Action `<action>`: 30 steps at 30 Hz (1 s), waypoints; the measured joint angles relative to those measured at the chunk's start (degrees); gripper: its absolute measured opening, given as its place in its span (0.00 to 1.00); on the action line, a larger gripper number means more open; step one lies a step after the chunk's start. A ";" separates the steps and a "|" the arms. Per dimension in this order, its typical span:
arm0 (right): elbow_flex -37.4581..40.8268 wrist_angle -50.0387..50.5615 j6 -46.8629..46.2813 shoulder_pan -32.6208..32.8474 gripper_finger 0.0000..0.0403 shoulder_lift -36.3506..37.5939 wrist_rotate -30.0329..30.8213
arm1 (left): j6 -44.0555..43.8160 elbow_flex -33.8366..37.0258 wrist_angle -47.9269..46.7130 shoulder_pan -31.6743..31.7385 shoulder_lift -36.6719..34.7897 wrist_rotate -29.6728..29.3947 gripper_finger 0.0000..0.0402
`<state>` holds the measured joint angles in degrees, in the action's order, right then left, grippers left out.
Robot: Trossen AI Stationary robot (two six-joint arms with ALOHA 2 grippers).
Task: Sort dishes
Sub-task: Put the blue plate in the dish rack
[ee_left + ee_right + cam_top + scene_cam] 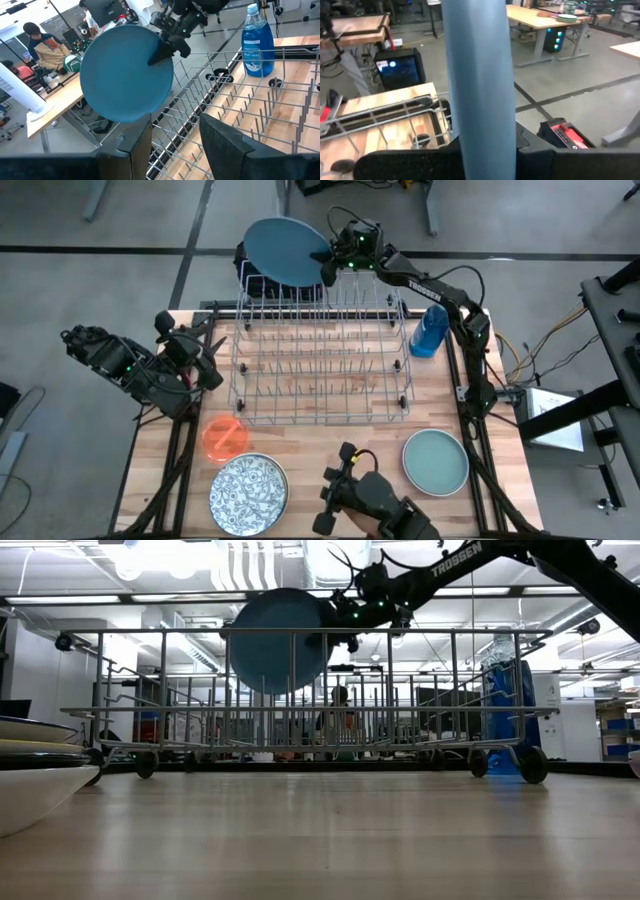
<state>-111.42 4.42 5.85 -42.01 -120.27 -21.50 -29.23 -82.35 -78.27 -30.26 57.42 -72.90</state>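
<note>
**Large blue plate held on edge above the rack's far rail**

The large blue plate point(287, 250) stands nearly upright on its rim at about 11 o'clock of the wire rack point(322, 355), over the rack's far rail. Its broad face is turned toward the left arm's side, and in the low view it shows as a full disc partly behind the top wires. The right hand point(330, 268) is clenched on the plate's rim at its 3 o'clock edge; in the right wrist view the plate runs as a tall blue band between the dark fingers point(407, 160).

At 3 o'clock of the rack stands a blue bottle point(430, 330). Toward 6 o'clock on the tabletop point(320, 445) lie the small orange plate point(224, 436), the black-and-white patterned plate point(248, 492) and, further right, the teal-green plate point(436, 461).

The left hand point(205, 365) waits at 9 o'clock of the rack, fingers apart, grasping nothing.
</note>
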 joint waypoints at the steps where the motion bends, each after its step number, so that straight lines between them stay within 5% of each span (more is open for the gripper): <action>1: 0.74 -0.61 0.38 0.16 0.02 0.00 -0.07 | -0.02 0.00 -0.15 0.00 -0.02 0.00 0.39; 30: 5.82 -3.43 3.86 2.25 0.02 0.00 0.59 | -9.00 12.74 -0.36 -0.01 -5.29 0.04 0.39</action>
<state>-105.60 0.99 9.71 -39.76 -120.27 -20.91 -38.24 -69.60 -78.63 -30.27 52.13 -72.86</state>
